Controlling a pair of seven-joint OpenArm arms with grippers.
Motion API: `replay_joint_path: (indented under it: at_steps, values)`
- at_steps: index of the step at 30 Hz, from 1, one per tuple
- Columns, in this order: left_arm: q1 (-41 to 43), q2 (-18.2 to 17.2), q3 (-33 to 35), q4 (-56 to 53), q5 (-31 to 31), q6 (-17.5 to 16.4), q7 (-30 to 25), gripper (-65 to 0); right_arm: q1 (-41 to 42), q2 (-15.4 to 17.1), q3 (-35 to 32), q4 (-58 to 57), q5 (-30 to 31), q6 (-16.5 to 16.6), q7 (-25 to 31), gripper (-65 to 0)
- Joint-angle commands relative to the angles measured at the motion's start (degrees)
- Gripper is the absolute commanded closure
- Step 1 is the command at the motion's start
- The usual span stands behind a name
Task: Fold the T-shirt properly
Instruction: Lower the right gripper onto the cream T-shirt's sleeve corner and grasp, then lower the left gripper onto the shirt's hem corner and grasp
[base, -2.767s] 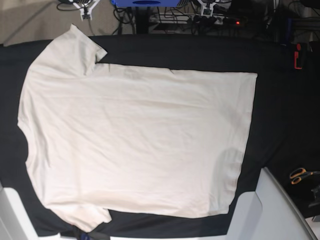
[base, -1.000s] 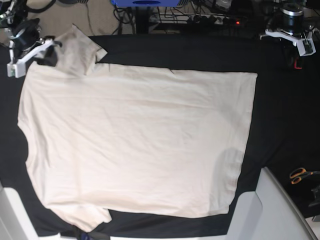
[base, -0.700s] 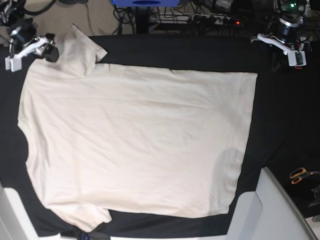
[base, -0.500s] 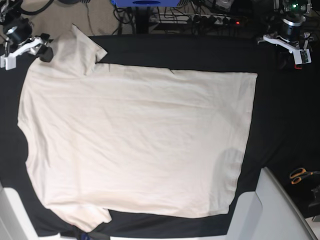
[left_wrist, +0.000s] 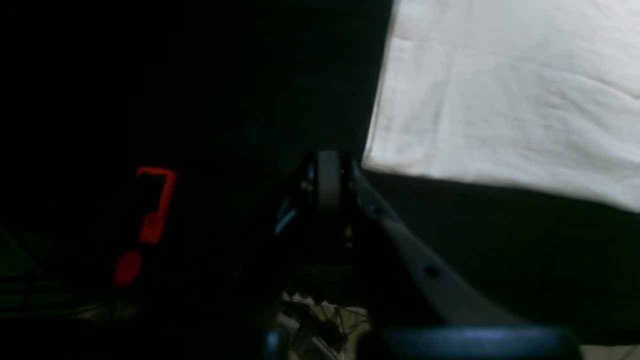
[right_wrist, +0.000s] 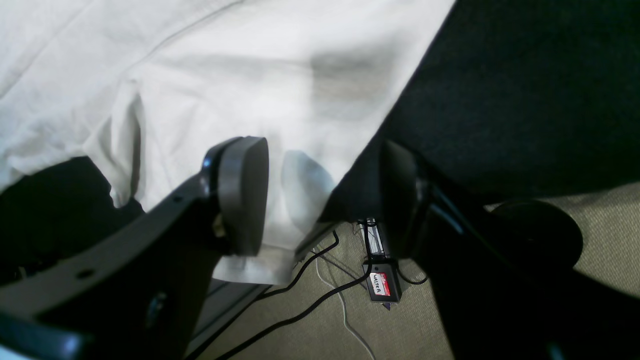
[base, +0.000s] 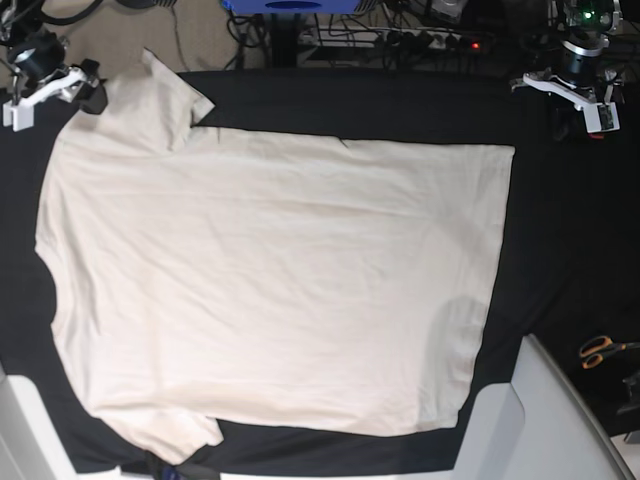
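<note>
Right tool, jaws spread, hovers at the sleeve edge, upper left of the base view; left tool is clenched, upper right. T-shirt lies flat across the tabletop.

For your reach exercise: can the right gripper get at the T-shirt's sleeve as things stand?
Probably yes. The right gripper is open, right over the sleeve edge of the T-shirt, and nothing lies between them.
</note>
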Motion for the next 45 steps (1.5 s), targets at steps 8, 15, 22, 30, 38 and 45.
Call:
replay_joint_path:
  at_steps: [8,15,22,30,38,45]
  values:
    - [0.51,-0.09,-0.29,0.78,-0.31,0.29,-1.22,0.0,-0.6,-0.3,-4.46,1.45,0.65,0.49,0.47,-27.2]
    - [0.51,0.0,-0.29,0.78,-0.31,0.29,-1.22,0.0,-0.6,-0.22,-4.28,1.09,0.65,0.49,0.56,-10.5]
    - [-1.6,0.0,-0.29,-2.48,-0.4,0.29,2.04,0.0,-0.6,-0.22,-4.55,0.83,0.65,0.49,0.3,-0.6]
    - [-6.96,-2.38,0.24,-11.44,-19.04,-1.82,13.38,0.0,-0.6,-0.13,-4.72,0.83,0.65,0.49,0.3,-0.5]
    - [-7.05,-2.64,-0.2,-13.91,-23.79,-9.91,13.47,-32.3,-0.6,-0.04,-4.72,0.83,0.65,0.49,0.3,-0.5]
    - [-11.71,-1.5,-2.93,-19.8,-24.31,-10.0,13.47,-36.7,-0.6,-0.04,-4.81,0.83,0.65,0.49,0.21,-0.5]
